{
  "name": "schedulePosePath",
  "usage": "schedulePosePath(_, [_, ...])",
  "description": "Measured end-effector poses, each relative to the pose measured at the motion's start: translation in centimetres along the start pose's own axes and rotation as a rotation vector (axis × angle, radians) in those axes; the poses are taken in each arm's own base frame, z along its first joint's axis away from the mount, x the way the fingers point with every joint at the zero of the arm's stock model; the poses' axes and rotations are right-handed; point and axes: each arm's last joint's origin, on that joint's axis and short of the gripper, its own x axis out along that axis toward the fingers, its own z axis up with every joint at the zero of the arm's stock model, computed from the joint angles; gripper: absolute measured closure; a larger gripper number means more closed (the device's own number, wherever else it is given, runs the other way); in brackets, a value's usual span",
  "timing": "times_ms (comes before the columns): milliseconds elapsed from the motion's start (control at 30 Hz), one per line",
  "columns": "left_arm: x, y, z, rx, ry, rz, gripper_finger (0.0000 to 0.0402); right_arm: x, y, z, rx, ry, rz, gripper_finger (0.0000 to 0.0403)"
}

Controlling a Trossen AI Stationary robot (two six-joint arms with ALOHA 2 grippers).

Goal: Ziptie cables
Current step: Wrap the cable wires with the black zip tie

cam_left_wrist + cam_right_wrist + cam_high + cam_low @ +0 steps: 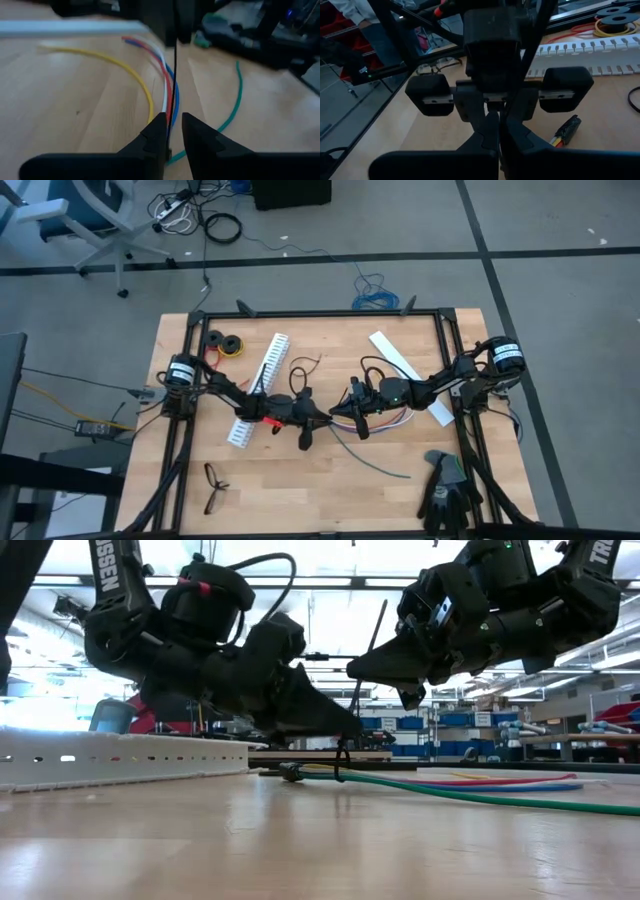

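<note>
Centrally, a wooden table (330,480) carries both dark arms, which reach in from either side and meet nose to nose near its middle. Just beside the left arm lies the long white slotted strip (258,390), running diagonally, and a pair of dark gloves (445,492) sits at the near right corner, well apart from the work. Black eyeglasses (213,485) lie near the near left edge. The left gripper (170,131) is just above the table, its fingers (156,134) drawn close together around a thin upright black ziptie (176,75); whether they actually press it cannot be told. The right gripper (498,131) faces it, fingers pressed together on that same ziptie strand above the bundle. The cables (162,80) lie flat on the wood between and under the two grippers: yellow, white, red and blue strands run side by side to below the left gripper's fingers, where the low view shows a small black loop around them. A green cable (480,797) trails away toward the right side
</note>
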Motion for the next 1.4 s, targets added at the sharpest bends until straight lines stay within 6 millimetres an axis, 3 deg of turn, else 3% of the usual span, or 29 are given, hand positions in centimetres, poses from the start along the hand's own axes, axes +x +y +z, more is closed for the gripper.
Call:
schedulePosePath(367, [-0.6, 0.2, -0.5, 0.0, -0.004, 0.0, 0.0353, 0.0, 0.0, 0.0, 0.001, 0.001, 0.0, 0.0403])
schedulePosePath(567, [-0.6, 0.2, -0.5, 0.004, -0.008, -0.001, 0.0395, 0.0, 0.0, 0.0, 0.004, 0.001, 0.001, 0.0403])
schedulePosePath(833, [-0.6, 0.2, -0.5, 0.006, -0.009, 0.0, 0.0399, 0.0, 0.0, -0.1, 0.03, 0.007, -0.011, 0.0399])
schedulePosePath(1167, [-0.7, 0.2, -0.2, 0.024, -0.042, 0.015, 0.04, 0.0, 0.3, -0.8, 0.026, 0.047, -0.082, 0.034])
schedulePosePath(1400, [-0.7, 0.2, 0.1, 0.025, -0.074, 0.023, 0.0401, 0.1, 0.1, -1.3, 0.046, 0.058, -0.108, 0.0344])
